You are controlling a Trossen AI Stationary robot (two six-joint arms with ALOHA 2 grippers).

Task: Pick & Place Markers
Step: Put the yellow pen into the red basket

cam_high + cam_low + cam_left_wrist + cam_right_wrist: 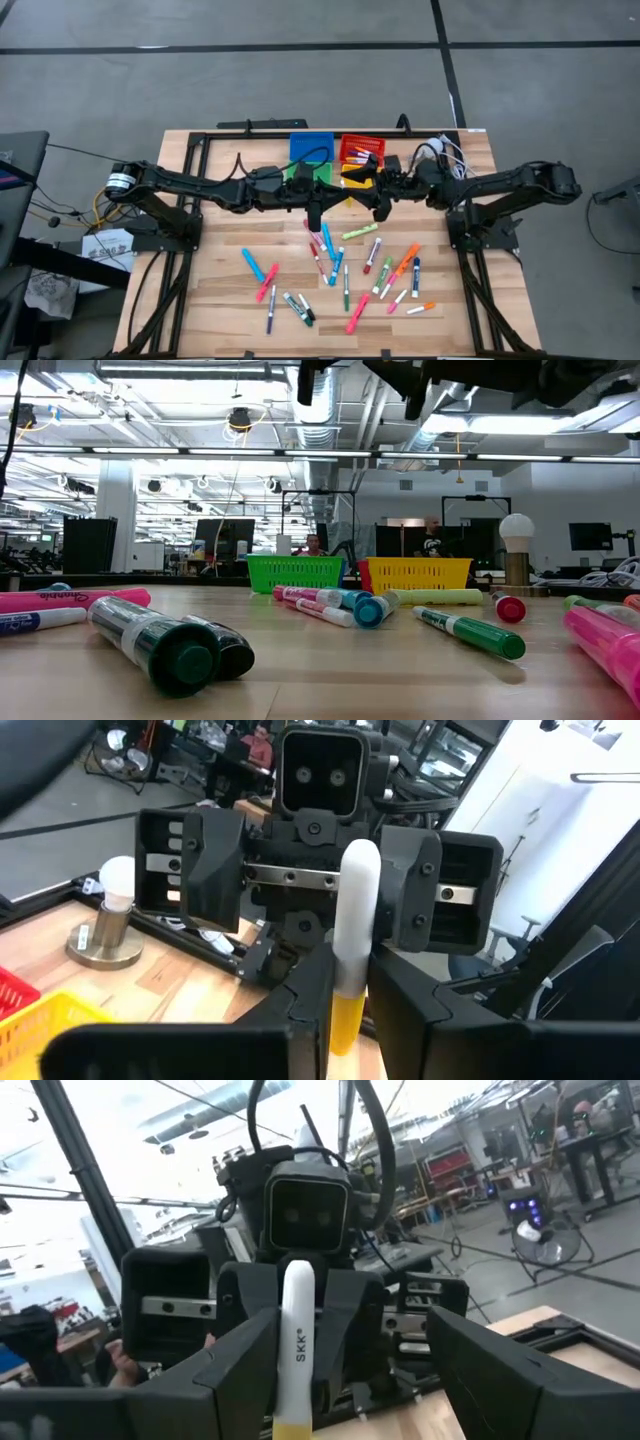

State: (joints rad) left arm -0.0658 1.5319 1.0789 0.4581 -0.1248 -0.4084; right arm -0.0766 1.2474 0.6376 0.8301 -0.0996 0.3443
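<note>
- Left arm reaches from the table's left edge toward the middle; its gripper (349, 181) sits above the bins at the table's far side, facing the other arm.
- Left gripper (345, 1005) is clenched on a marker (352, 935) with a white barrel and a yellow end, held upright between its fingers (310, 1010).
- Green bin (295, 573) and yellow bin (420, 574) stand side by side at the far edge in the low view; from above, a blue bin (311, 146) and a red bin (362, 150) lie just behind them.
- Loose markers (340, 270) are scattered across the near half of the table, from a blue one (252, 264) on the left to an orange-capped one (421, 309) on the right.
- In the low view a dark green marker (155, 643) lies nearest, with a pink one (605, 640) at the right edge.
- Right gripper (383, 188) is just beside the left one, over the bins; in its wrist view its fingers (490, 1365) stand spread apart on either side of the same marker (296, 1350), released and not touching it.
- Right arm runs back to its base at the table's right edge.
- A lamp (110, 915) with a white bulb stands on the table's far right corner.
</note>
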